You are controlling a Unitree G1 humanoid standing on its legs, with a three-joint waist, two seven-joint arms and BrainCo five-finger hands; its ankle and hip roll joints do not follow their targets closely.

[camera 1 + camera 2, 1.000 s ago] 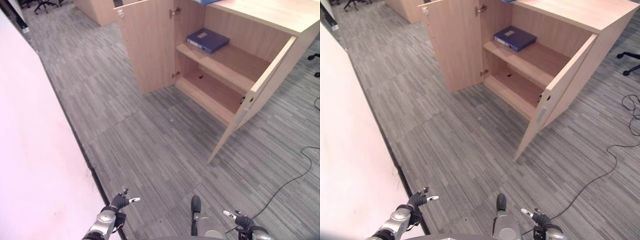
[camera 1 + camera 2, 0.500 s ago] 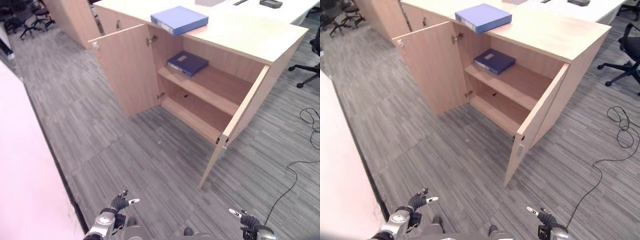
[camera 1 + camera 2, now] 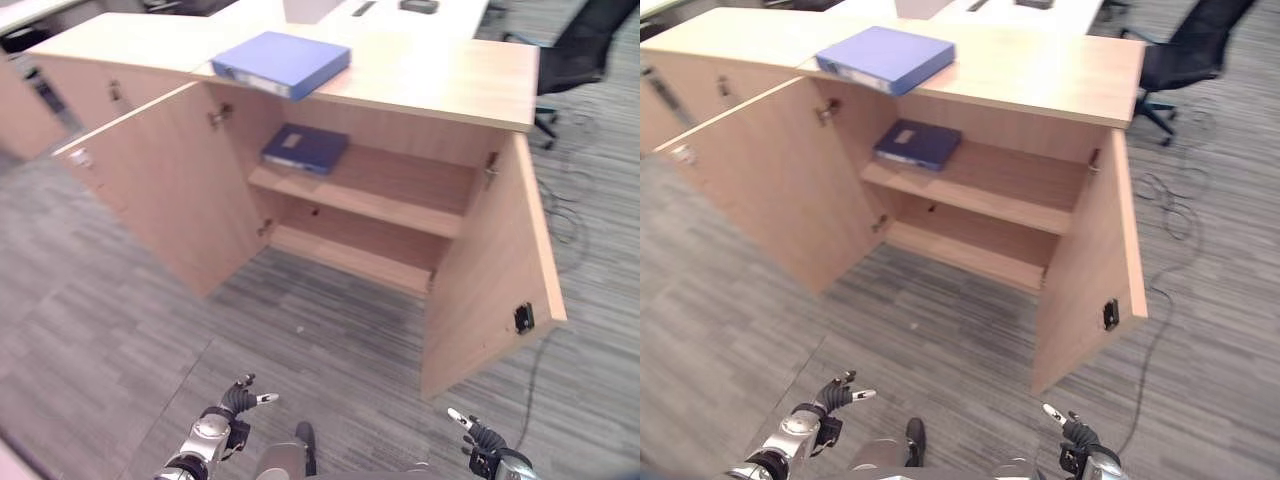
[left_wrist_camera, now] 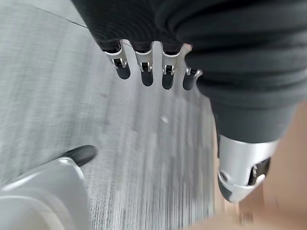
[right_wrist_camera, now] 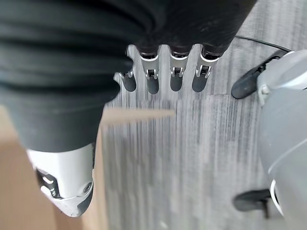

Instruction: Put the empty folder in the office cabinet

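Swinging round since half a second ago, the head camera now faces the office cabinet (image 3: 400, 200) squarely, with the blue folder (image 3: 283, 63) on its top in fuller sight; the cabinet and folders themselves have not shifted. At about seven o'clock in the left eye view the left hand (image 3: 236, 402) hangs low over the grey carpet (image 3: 120, 330), fingers (image 4: 144, 72) straight and relaxed, holding nothing. At eleven o'clock the left door (image 3: 165, 185) stands open, and just above it the empty folder lies flat on the cabinet's top surface, near the front edge, its long axis running from about ten o'clock to four o'clock and its labelled spine turned toward seven o'clock, facing the robot. A darker folder (image 3: 305, 147) already rests on the upper shelf (image 3: 380, 200) directly below. At three o'clock the right door (image 3: 500, 280) is swung wide. At five o'clock the right hand (image 3: 475, 435) is likewise loose and empty, fingers (image 5: 175, 76) extended. Being empty, the folder should be light and stiff, with smooth covers liable to slip; a hold across the spine edge, thumb above and fingers beneath, looks the surest grip.
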